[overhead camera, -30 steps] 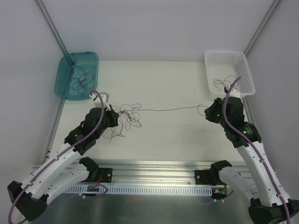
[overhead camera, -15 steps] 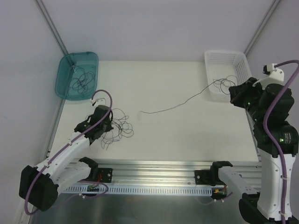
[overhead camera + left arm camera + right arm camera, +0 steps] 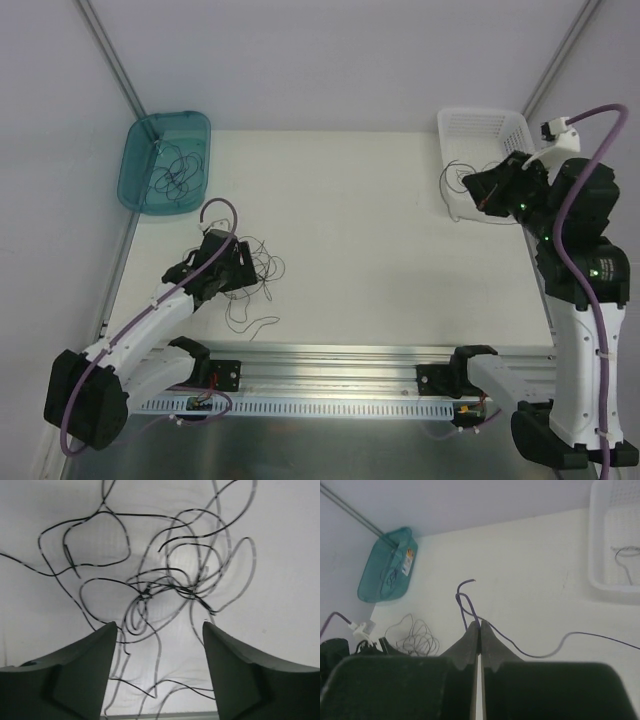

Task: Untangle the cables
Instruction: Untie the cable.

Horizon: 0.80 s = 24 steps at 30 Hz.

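Note:
The cables (image 3: pixel 258 268) lie as a loose tangle of thin dark strands on the white table at the left. In the left wrist view the tangle (image 3: pixel 150 592) spreads just beyond my left gripper (image 3: pixel 159 625). That gripper (image 3: pixel 240 262) is open, and only a few strands run across the gap low between its fingers. My right gripper (image 3: pixel 480 195) hangs raised at the near left corner of the white basket (image 3: pixel 478 122). It is shut on one purple cable (image 3: pixel 458 596), which loops above the fingertips (image 3: pixel 475 626) and trails off right.
A teal bin (image 3: pixel 165 160) at the back left holds several loose strands. The white basket (image 3: pixel 615 582) holds a strand as well. An aluminium rail (image 3: pixel 330 360) runs along the near table edge between the arm bases.
My right arm pulled one strand free of the tangle and carried it up to the white basket. My left gripper opened and let go of the tangle, which settled on the table.

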Each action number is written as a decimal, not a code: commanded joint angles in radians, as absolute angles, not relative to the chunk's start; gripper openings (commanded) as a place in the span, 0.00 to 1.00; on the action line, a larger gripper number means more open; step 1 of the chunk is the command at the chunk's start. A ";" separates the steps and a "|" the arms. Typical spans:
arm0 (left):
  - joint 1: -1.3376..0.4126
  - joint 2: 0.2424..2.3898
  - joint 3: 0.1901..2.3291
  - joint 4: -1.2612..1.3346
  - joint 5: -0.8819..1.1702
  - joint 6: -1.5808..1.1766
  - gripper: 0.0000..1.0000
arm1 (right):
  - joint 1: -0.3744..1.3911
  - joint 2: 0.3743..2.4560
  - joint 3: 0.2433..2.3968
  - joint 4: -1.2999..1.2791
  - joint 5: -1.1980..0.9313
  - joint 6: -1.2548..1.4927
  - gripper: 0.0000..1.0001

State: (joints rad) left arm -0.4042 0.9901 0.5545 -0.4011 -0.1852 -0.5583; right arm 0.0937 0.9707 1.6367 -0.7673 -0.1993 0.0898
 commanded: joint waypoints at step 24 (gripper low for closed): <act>-0.710 1.012 0.729 -0.014 0.183 -0.344 0.99 | 0.377 0.960 0.804 -0.365 -0.281 0.268 0.01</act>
